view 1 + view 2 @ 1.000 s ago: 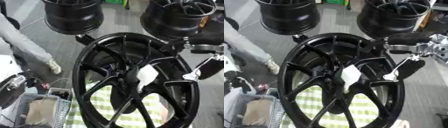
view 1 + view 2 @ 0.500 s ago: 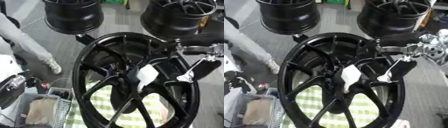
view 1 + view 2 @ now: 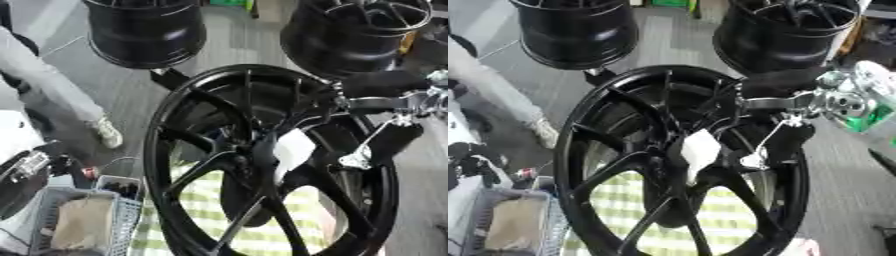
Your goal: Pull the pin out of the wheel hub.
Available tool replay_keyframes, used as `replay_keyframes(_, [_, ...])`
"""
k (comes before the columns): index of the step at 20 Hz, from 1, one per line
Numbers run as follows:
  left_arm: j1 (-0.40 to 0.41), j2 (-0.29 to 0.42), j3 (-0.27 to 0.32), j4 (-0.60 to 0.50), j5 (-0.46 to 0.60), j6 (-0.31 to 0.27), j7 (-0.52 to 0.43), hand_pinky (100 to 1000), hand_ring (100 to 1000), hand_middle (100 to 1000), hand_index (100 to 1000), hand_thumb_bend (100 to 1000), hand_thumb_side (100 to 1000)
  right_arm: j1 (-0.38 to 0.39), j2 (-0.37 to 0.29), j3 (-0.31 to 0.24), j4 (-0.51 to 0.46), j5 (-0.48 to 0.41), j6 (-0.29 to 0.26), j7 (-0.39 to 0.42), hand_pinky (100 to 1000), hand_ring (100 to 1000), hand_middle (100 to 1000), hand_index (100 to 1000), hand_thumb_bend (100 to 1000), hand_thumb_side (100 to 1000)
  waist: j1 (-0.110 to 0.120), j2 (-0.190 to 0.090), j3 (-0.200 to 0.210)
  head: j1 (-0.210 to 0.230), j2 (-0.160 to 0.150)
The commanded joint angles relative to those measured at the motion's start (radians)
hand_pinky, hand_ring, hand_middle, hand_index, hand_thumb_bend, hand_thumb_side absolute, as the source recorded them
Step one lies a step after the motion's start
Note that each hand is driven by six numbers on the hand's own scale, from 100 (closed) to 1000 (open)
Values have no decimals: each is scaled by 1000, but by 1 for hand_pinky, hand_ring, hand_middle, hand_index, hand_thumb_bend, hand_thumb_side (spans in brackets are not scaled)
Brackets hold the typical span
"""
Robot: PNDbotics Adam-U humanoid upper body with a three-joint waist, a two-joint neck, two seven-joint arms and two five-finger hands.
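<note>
A large black spoked wheel [image 3: 175, 150] lies in the middle on a green-and-white checked cloth. At its hub sits a white piece [image 3: 294, 147]; I cannot tell whether this is the pin. My right hand [image 3: 391, 141] hangs from the right over the wheel's right spokes, fingers pointing down and left. Its fingertips [image 3: 353, 161] lie a short way right of the white piece, apart from it, and it holds nothing. My left hand [image 3: 474, 161] rests low at the left edge, away from the wheel, fingers relaxed.
Two black wheel barrels [image 3: 144, 30] [image 3: 354, 32] stand behind the wheel. A person's grey-clad leg and white shoe [image 3: 107, 135] are on the floor at left. A wire basket [image 3: 83, 220] with cloth inside sits at lower left.
My right arm has come in further from the right, and the hand has moved left across the rim toward the hub. The wheel and left hand stay put.
</note>
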Motion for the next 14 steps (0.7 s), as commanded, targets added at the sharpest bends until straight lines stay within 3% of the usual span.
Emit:
replay_keyframes(1, [-15,15,-5,-10,4,-1,-4,577,431,577,703,100,934,-17,-12,-2,-12,1,4,4,770,720,894,976,277,343,5,-8,1,-4,-3])
replay_keyframes(14, [-17,15,-6,-8,5,-4,-6,577,432,576,703,100,934,-42,18,20,-12,-3,24,19,763,712,875,962,267,340,8,-5,3,-9,-3])
